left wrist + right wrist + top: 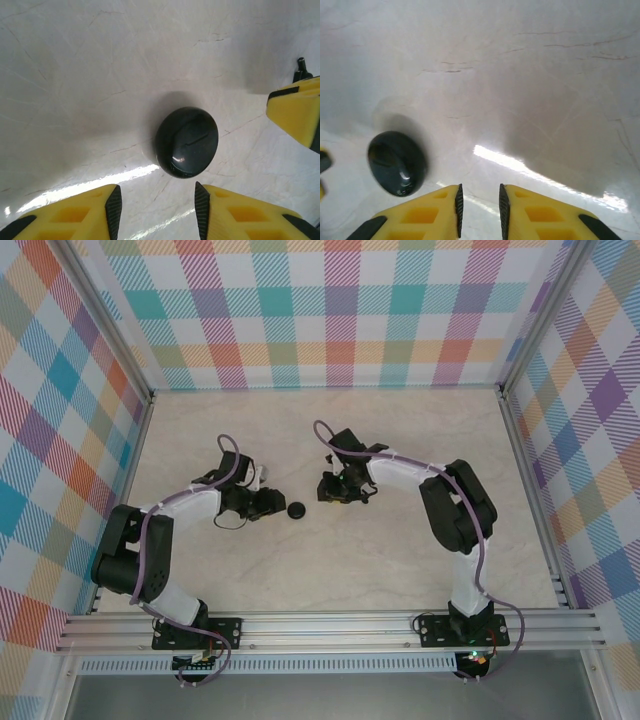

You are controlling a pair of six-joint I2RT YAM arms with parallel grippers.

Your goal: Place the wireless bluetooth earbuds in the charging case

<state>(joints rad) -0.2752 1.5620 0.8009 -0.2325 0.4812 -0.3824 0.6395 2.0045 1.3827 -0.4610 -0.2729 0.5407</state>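
Now, left gripper (157,205): my jaws spread, empty.
Right gripper (479,205): jaws slightly apart, empty.
Case (186,142): on table (75,75), before left jaws.

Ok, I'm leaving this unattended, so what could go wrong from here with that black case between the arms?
1. The glossy black round charging case lies loose on the smooth marble-look table; a nudge from the open left tool could slide it away.
2. The right tool is close by, its yellow finger in the left wrist view, so the tools might collide.
3. The case looks shut, so nothing could go in yet.
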